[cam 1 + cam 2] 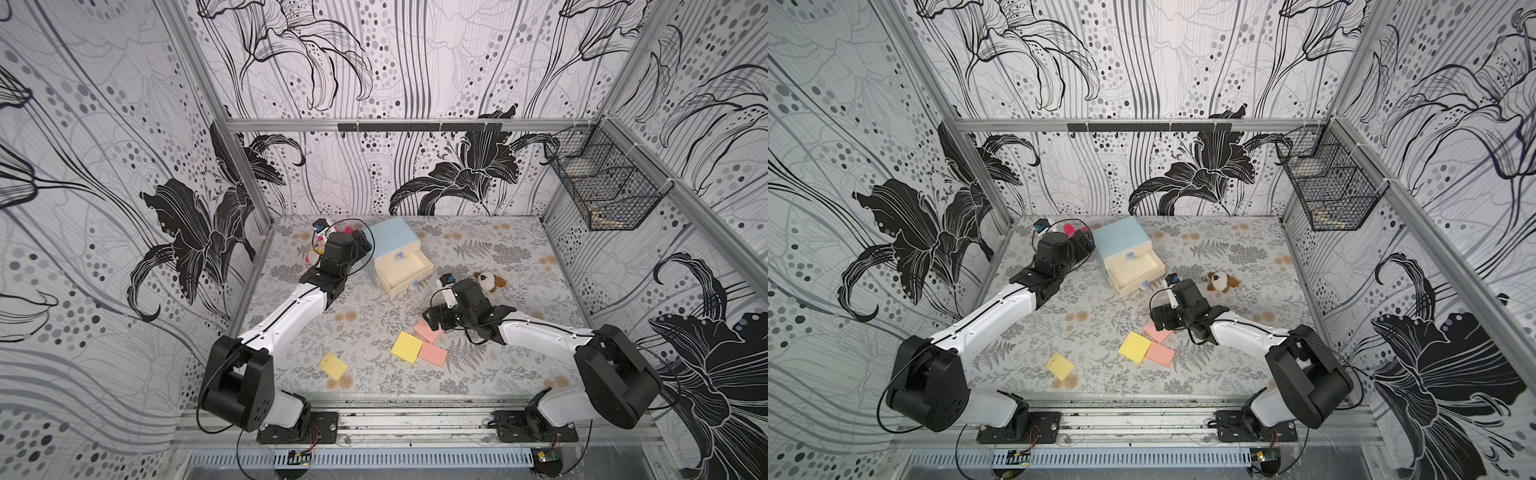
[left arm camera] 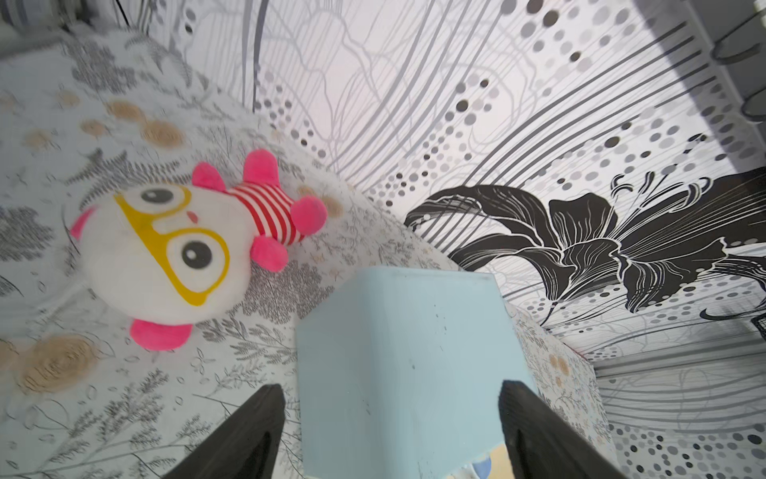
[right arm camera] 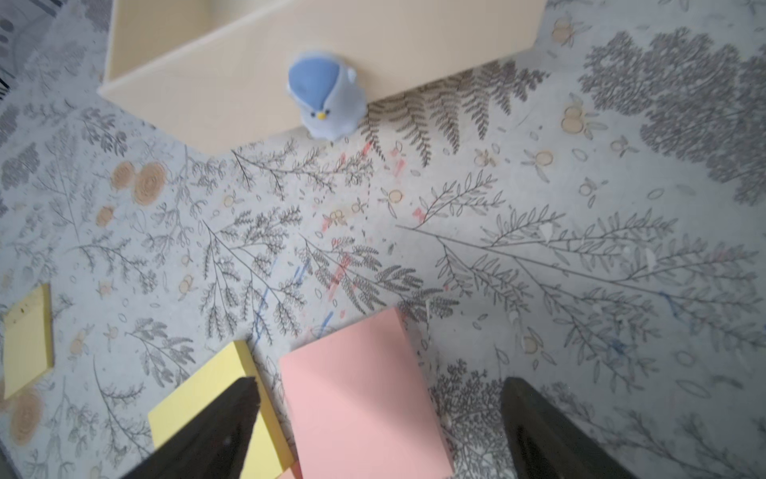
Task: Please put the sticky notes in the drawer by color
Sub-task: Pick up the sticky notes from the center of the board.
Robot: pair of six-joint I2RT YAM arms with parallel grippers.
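On the tabletop two yellow sticky notes and two pink sticky notes lie unsorted, no green visible, one drawer pulled out, seemingly empty; left hand gapes beside the chest, right hand gapes over pink, neither holding anything

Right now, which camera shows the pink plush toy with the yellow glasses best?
The left wrist view: the plush toy appears whole and close. In both top views only bits peek out behind the left arm. The right wrist view misses it.
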